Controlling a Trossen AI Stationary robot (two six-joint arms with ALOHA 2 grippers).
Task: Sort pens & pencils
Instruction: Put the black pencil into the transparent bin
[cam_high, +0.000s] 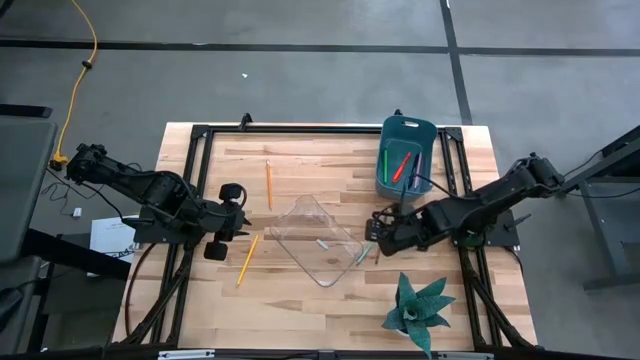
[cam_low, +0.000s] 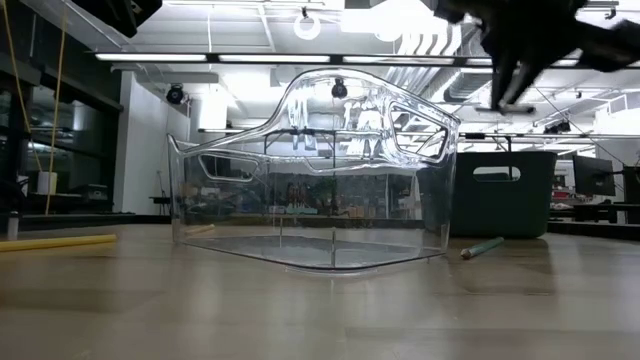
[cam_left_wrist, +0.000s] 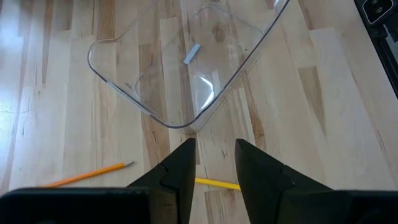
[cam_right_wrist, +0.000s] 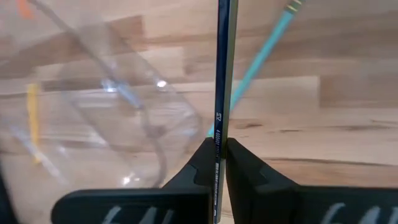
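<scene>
My right gripper (cam_high: 381, 232) is above the table to the right of the clear bin (cam_high: 318, 240), shut on a thin dark stick (cam_right_wrist: 222, 68). A pale teal pencil (cam_right_wrist: 261, 56) lies flat on the table by the bin's right side; it also shows in the low view (cam_low: 482, 247). My left gripper (cam_left_wrist: 214, 155) is open and empty, to the left of the bin, with a yellow pencil (cam_left_wrist: 214, 183) lying on the table below its fingers. Another yellow-orange pencil (cam_high: 268, 183) lies farther back. Red and green pens (cam_high: 401, 165) lie in the teal bin (cam_high: 405, 130). My right gripper pinches the dark stick between its two fingers, at a point on its shaft (cam_right_wrist: 221, 134) just past the fingertips. The stick runs straight on beyond the fingers and out of the picture. It is lifted clear of the table.
A small pale strip (cam_left_wrist: 191, 53) lies inside the clear bin. A green toy plant (cam_high: 415, 310) stands at the near right. A black frame (cam_high: 200, 140) runs along the table's sides. Bare wood shows at the near left.
</scene>
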